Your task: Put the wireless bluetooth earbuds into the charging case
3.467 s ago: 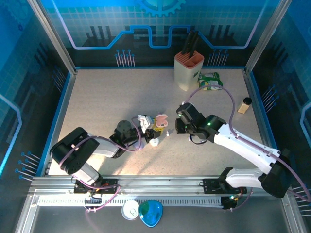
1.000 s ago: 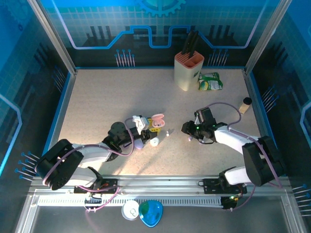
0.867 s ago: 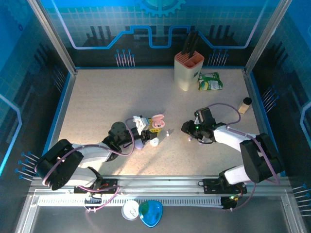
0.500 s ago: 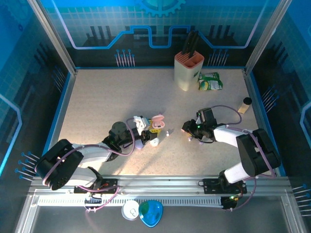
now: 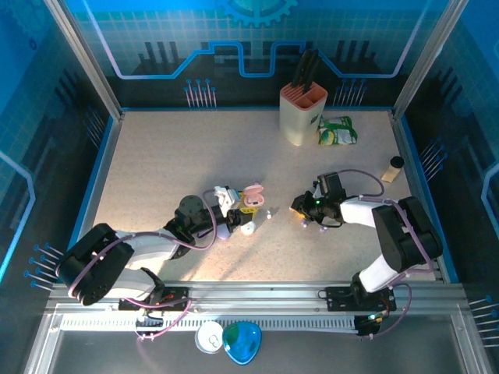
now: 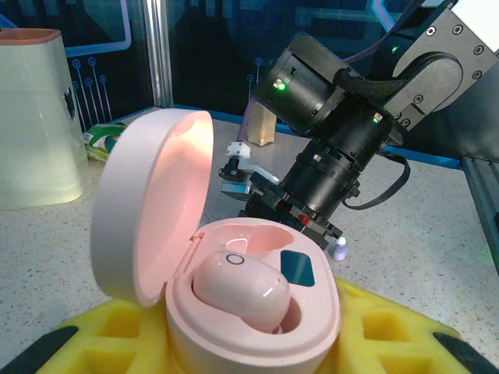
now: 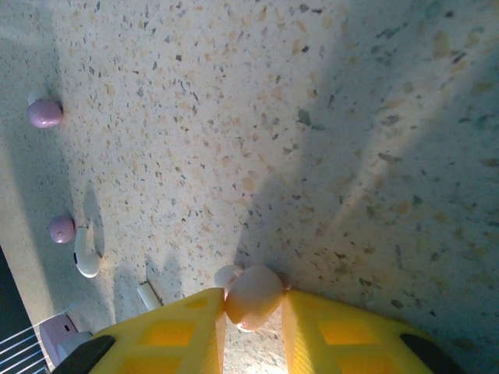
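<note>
My left gripper is shut on the open pink charging case, whose lid stands up on the left. One pink earbud sits in the case, and the well behind it is empty. In the top view the case is near the table's middle. My right gripper is down on the table, its yellow fingers around a second pink earbud. From above, that gripper is right of the case. Two lilac earbuds and a white one lie loose nearby.
A white case lies beside my left gripper. At the back stand a cream knife block, a green packet and a small bottle. A white disc and a blue lid sit below the rail.
My right gripper's jaws have come down around the pink earbud on the table, and that arm's elbow has drawn in. The left arm with the case has barely moved.
</note>
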Controlling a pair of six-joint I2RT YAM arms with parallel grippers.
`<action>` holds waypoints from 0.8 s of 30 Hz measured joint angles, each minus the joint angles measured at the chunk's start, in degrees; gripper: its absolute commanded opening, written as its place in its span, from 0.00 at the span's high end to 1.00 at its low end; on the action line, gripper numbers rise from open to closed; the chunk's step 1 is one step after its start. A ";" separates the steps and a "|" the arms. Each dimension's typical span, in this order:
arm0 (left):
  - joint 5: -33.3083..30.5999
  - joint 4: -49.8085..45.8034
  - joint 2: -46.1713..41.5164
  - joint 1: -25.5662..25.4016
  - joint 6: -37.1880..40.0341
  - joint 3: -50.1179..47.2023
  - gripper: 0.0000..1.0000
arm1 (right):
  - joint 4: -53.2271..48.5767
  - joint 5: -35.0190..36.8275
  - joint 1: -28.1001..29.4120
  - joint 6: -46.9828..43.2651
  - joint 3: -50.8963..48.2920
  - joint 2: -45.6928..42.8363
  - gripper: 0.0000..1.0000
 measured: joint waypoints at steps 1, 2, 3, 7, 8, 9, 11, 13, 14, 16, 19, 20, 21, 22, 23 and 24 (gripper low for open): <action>0.00 0.00 0.00 0.00 0.00 0.00 0.68 | -0.24 -0.24 -0.09 -0.07 0.26 0.24 0.74; 0.00 0.00 0.00 0.00 0.00 0.00 0.68 | -0.35 -0.39 -0.11 -0.11 0.48 0.46 0.74; 0.00 -0.02 0.00 0.00 0.02 0.00 0.68 | -0.59 -0.48 -0.15 -0.13 0.76 0.74 0.75; 0.00 0.00 0.00 0.00 0.02 0.00 0.68 | -2.12 -1.20 -0.28 -1.14 2.56 1.97 0.80; 0.00 0.00 0.00 0.00 0.02 0.00 0.68 | -2.19 -1.36 -0.28 -1.42 3.04 2.38 0.80; 0.00 -0.02 0.00 0.00 0.02 0.00 0.68 | -2.27 -1.44 -0.26 -1.77 3.50 2.75 0.80; 0.00 -0.02 -0.02 0.00 0.20 0.00 0.68 | -2.36 -1.44 -0.26 -2.38 3.80 2.93 0.80; 0.00 -0.20 -0.13 0.00 0.35 0.00 0.67 | -2.64 -1.33 -0.26 -3.15 3.85 2.82 0.81; -0.02 -0.48 -0.26 0.00 0.44 0.00 0.68 | -2.84 -1.16 -0.24 -3.52 3.85 2.60 0.81; 0.00 -1.03 -0.55 0.00 0.92 0.00 0.68 | -3.85 0.09 -0.20 -4.68 3.85 1.55 0.80; 0.00 -1.90 -0.70 0.00 1.75 0.00 0.67 | -6.12 1.60 -0.20 -7.19 3.85 -2.14 0.80; -0.02 -2.12 -0.70 0.00 1.92 0.00 0.67 | -6.71 1.86 -0.15 -7.98 3.85 -3.54 0.80; -0.02 -2.40 -0.70 0.00 2.14 0.00 0.67 | -7.52 2.25 -0.11 -9.16 3.85 -5.44 0.80; -0.02 -2.64 -0.70 0.00 2.43 0.00 0.67 | -8.44 2.60 0.00 -10.60 3.85 -7.63 0.79; -0.02 -2.91 -0.70 0.00 2.80 0.00 0.67 | -9.29 2.89 0.13 -11.74 3.87 -9.31 0.79; 0.00 -3.04 -0.68 0.00 2.97 0.00 0.67 | -10.34 3.17 0.37 -13.18 3.96 -11.26 0.79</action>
